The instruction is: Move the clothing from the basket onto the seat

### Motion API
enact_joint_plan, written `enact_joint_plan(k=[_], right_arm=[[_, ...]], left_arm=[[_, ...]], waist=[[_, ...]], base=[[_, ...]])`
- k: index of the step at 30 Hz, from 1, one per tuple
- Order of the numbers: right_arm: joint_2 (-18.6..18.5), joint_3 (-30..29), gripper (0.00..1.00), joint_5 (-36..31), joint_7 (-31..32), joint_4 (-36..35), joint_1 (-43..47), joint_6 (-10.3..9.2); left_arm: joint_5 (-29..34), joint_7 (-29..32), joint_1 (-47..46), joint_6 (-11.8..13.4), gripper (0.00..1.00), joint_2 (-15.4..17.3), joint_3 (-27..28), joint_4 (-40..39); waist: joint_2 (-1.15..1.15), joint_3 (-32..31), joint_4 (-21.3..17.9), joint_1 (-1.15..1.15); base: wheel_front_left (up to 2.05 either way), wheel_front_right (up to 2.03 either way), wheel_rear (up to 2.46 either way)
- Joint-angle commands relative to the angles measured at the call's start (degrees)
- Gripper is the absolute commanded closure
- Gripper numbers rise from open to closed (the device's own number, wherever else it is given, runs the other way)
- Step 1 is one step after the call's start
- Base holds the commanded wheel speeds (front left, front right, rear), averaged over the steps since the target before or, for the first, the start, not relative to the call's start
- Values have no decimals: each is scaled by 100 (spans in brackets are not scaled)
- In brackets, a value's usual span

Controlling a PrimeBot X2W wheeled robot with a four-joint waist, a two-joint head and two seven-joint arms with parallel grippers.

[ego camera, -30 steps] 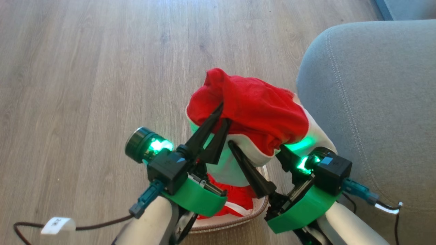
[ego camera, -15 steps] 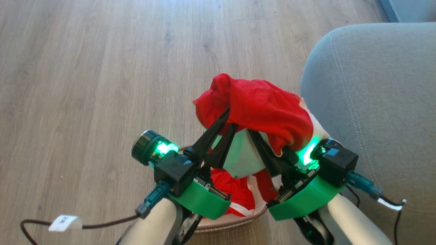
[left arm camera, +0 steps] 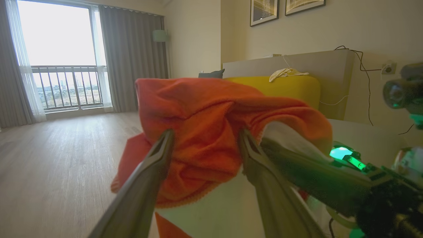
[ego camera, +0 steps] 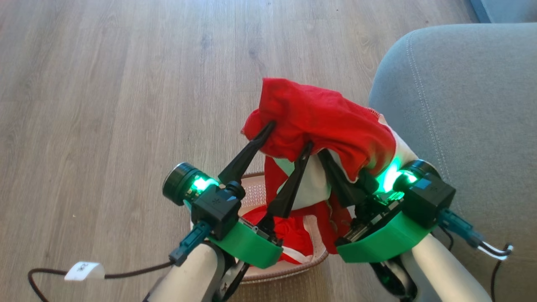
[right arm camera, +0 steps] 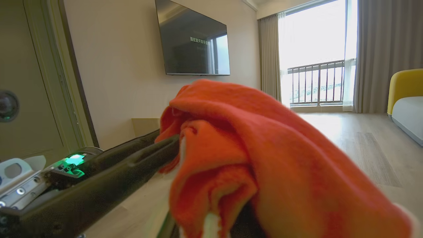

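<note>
Wood floor [ego camera: 126,105] spreads ahead and left of the left gripper [ego camera: 291,134]. A dark cable [ego camera: 142,270] with a white tag [ego camera: 86,270] lies behind it. Far ahead stands a yellow chair [left arm camera: 284,89], with a curtained window [left arm camera: 59,49] to the left.

Head cam looks steeply down at the grey wood-plank floor [ego camera: 105,84]; both wrist cams look level, right up against one shared soft red-and-white fabric garment [left arm camera: 198,132].

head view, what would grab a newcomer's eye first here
A bright red garment held up mid-frame, draped over the left gripper and right gripper, both glowing green. Lower in the view sits the basket with more red clothing inside; the grey seat is at the right.
</note>
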Motion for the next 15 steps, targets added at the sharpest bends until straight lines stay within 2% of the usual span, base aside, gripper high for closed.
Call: enact_joint_plan(k=[1,15], right_arm=[[80,-6,100,-66,-37,-280,-174,41],[54,-602,100,-785,-37,-548,-65,41]], left_arm=[[10,-27,-303,6,0,-1,173,-165],[128,-27,-256,41,0,-1,323,-23]], waist=[[0,6,-5,0],[0,71,-54,0]], base=[[0,0,0],[0,0,0]])
